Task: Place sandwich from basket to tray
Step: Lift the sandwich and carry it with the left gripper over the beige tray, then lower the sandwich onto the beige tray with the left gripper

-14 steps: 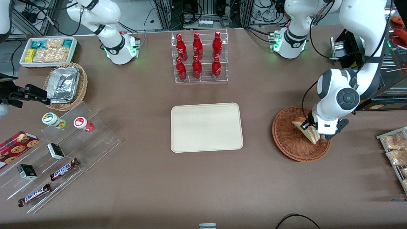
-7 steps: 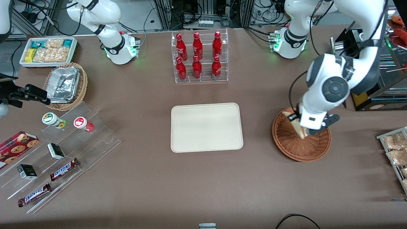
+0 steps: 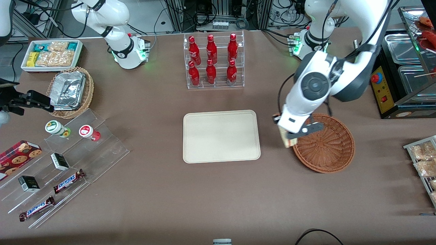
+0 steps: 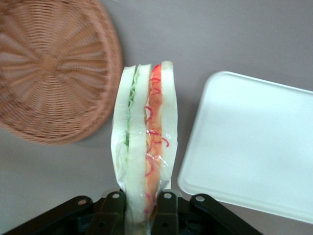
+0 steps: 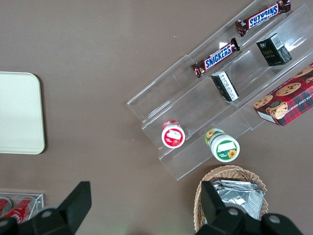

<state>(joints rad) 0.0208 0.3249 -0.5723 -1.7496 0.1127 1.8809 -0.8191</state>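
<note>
My left gripper (image 3: 289, 136) (image 4: 142, 208) is shut on the sandwich (image 4: 145, 137), a clear-wrapped white wedge with green and red-orange filling. It hangs in the air over the bare table, between the reddish-brown wicker basket (image 3: 327, 144) (image 4: 49, 73) and the cream tray (image 3: 221, 136) (image 4: 254, 142). In the front view only a pale edge of the sandwich (image 3: 285, 139) shows below the wrist, just off the basket's rim. The basket holds nothing and the tray is bare.
A clear rack of red bottles (image 3: 213, 61) stands farther from the front camera than the tray. Toward the parked arm's end lie a tan basket with foil trays (image 3: 69, 90), a white snack box (image 3: 51, 54) and an acrylic stand with candy bars (image 3: 64, 160). Bagged snacks (image 3: 424, 160) sit toward the working arm's end.
My gripper has lifted the sandwich out of the basket and carried it sideways over the rim toward the tray. The basket is left with nothing in it.
</note>
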